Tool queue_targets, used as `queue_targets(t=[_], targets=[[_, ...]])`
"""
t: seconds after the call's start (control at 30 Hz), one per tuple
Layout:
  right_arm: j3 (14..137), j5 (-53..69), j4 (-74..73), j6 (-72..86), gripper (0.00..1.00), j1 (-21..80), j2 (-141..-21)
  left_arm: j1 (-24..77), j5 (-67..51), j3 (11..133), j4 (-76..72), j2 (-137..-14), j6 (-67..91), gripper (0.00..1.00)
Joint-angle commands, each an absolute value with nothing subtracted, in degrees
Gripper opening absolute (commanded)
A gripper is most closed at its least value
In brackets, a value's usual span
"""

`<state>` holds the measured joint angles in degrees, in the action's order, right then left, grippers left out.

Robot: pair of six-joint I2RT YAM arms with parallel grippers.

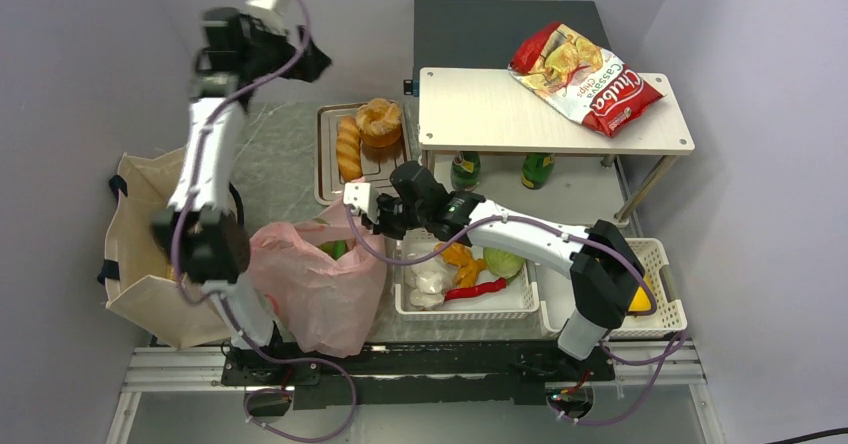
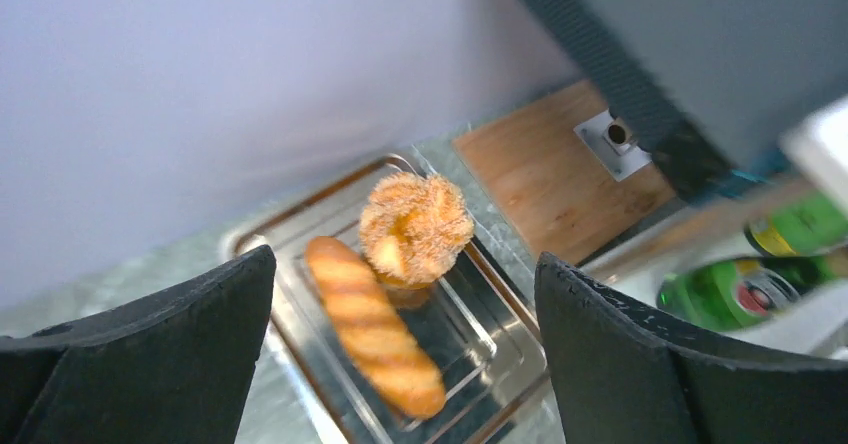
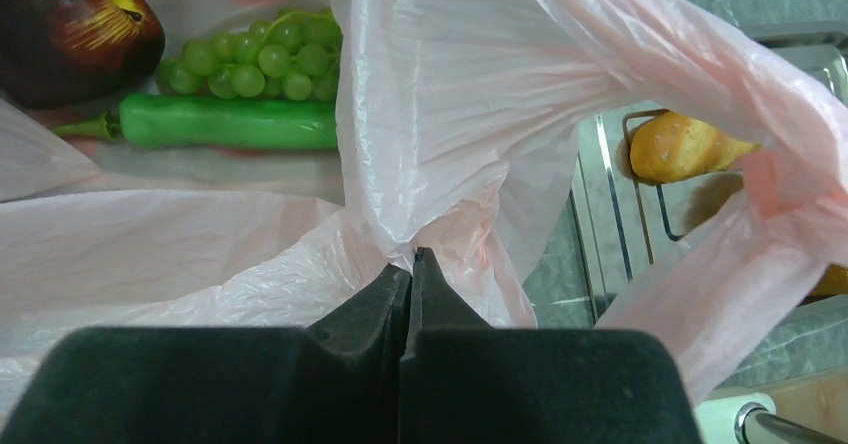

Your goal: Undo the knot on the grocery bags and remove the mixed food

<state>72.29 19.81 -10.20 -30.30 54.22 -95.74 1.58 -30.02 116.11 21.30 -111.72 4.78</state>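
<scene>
The pink grocery bag (image 1: 320, 284) stands open at the table's near edge beside the beige tote (image 1: 150, 254). My right gripper (image 3: 412, 254) is shut on the pink bag's rim (image 3: 440, 114) and holds it up. Inside the bag lie green grapes (image 3: 260, 64), a long green vegetable (image 3: 230, 124) and a dark red fruit (image 3: 70, 29). My left gripper (image 2: 405, 264) is open and empty, raised high above the metal tray (image 2: 470, 334). On that tray the ring-shaped bun (image 2: 415, 226) rests beside the baguette (image 2: 375, 329). In the top view the left gripper (image 1: 305, 59) is at the upper left of centre.
A white basket (image 1: 465, 309) by the bag holds garlic (image 1: 430, 279), a cabbage (image 1: 503, 262) and a red pepper. A second basket (image 1: 660, 254) is to its right. A small shelf table (image 1: 480, 114) carries the red Cassava chips bag (image 1: 590, 79), with green bottles (image 1: 465, 169) under it.
</scene>
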Motion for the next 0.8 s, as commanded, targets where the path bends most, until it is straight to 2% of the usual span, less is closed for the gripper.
queue_targets(t=[0.0, 0.1, 0.2, 0.23, 0.33, 0.43, 0.57, 0.7, 0.77], targets=[[74.92, 21.47, -8.19, -25.71, 0.00, 53.10, -95.57, -4.40, -44.10, 111.66, 37.51, -94.39, -11.43, 1.00], [75.33, 22.28, -8.12, -23.65, 0.00, 52.38, -95.27, -8.19, -56.37, 108.17, 62.28, -86.75, -29.06, 0.99], [76.53, 23.21, -8.42, -21.09, 0.00, 51.80, -95.55, -8.59, -58.17, 102.28, 87.93, -78.74, -54.85, 1.00], [77.01, 23.65, -8.70, -20.15, 0.00, 51.68, -95.80, -8.51, -56.45, 97.31, 90.06, -75.21, -56.99, 0.99], [78.59, 24.79, -9.44, -18.47, 0.00, 51.51, -96.72, -8.36, -53.79, 83.08, 90.31, -63.14, -60.09, 1.00], [80.85, 25.77, -10.13, -17.91, 0.00, 51.55, -98.13, -4.90, -50.67, 74.46, 90.24, -55.86, -60.86, 0.99], [85.02, 26.15, -11.41, -17.45, 0.00, 51.46, -100.84, 2.18, -44.57, 65.24, 90.19, -52.78, -59.94, 0.99], [90.48, 25.99, -12.24, -16.41, 0.00, 51.44, -104.10, 4.37, -41.00, 56.86, 88.68, -51.00, -60.00, 0.99], [93.25, 25.89, -12.49, -15.74, 0.00, 51.27, -105.52, 4.48, -37.94, 53.17, 85.07, -49.90, -58.96, 0.89]])
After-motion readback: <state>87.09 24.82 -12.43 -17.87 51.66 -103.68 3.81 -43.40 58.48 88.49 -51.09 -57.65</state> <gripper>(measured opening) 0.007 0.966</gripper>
